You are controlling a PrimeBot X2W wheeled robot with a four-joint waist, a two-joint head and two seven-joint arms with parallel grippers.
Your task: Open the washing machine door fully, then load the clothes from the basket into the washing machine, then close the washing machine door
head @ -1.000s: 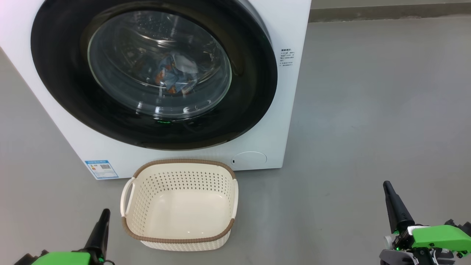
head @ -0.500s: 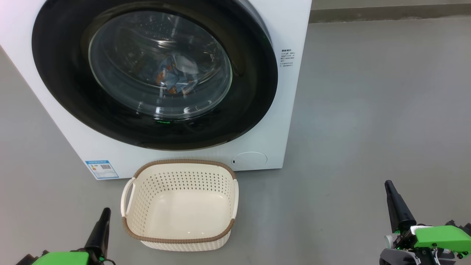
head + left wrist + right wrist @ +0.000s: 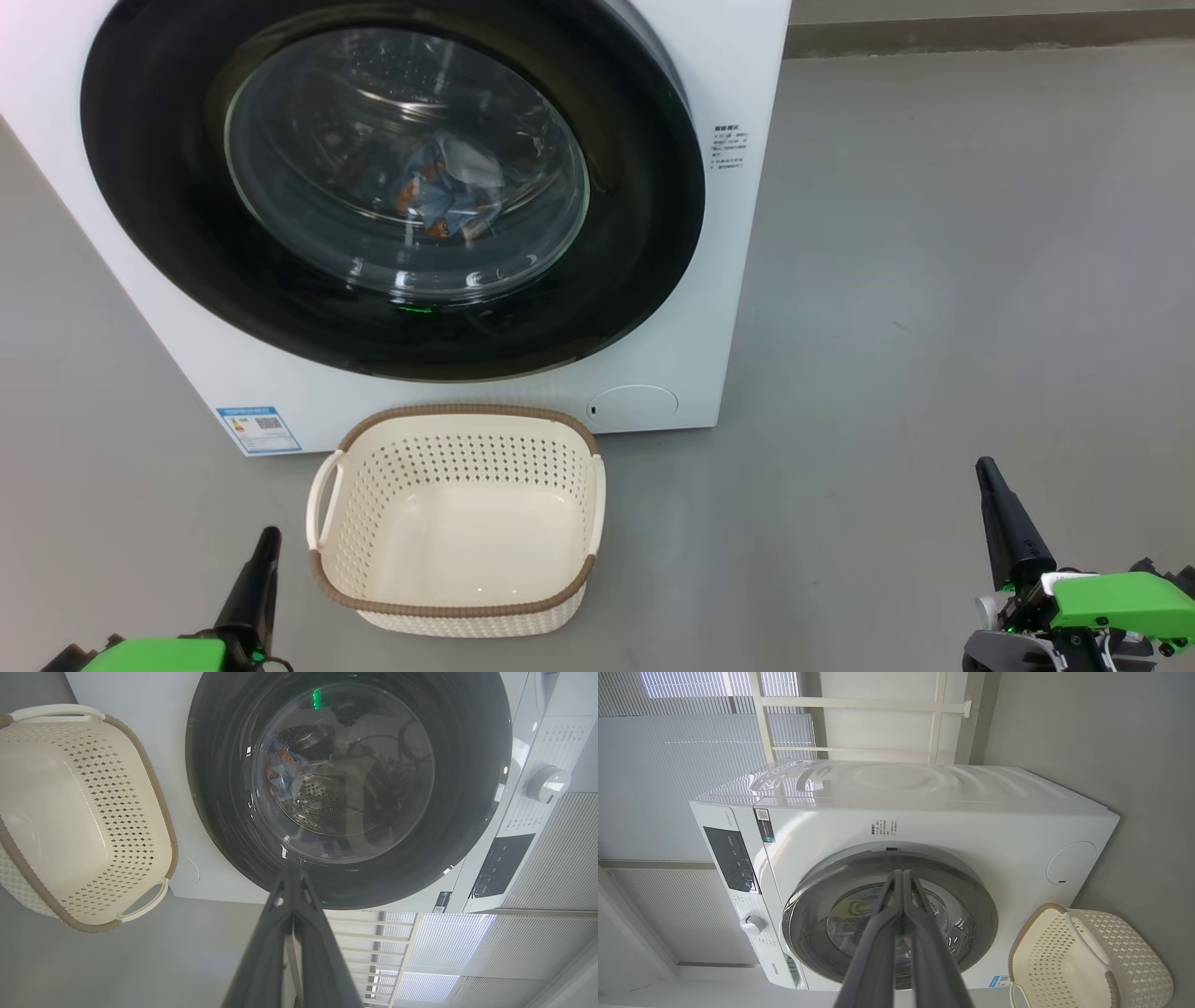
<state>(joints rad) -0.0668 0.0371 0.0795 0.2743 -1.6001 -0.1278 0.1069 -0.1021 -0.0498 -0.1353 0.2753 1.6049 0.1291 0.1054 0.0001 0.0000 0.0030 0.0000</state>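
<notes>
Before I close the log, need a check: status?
Left pincer and right pincer shut, empty. Door closed, clothes inside. Basket empty, below door.

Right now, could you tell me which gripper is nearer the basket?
The left gripper, just beside the basket on its left; the right gripper sits far off right.

Grey floor point(image 3: 934, 280), pale blinds point(image 3: 682, 742).
The floor is smooth and matte, running back to a darker skirting strip point(image 3: 980, 33); white window bars point(image 3: 936, 718) cross beside the ribbed blinds.
</notes>
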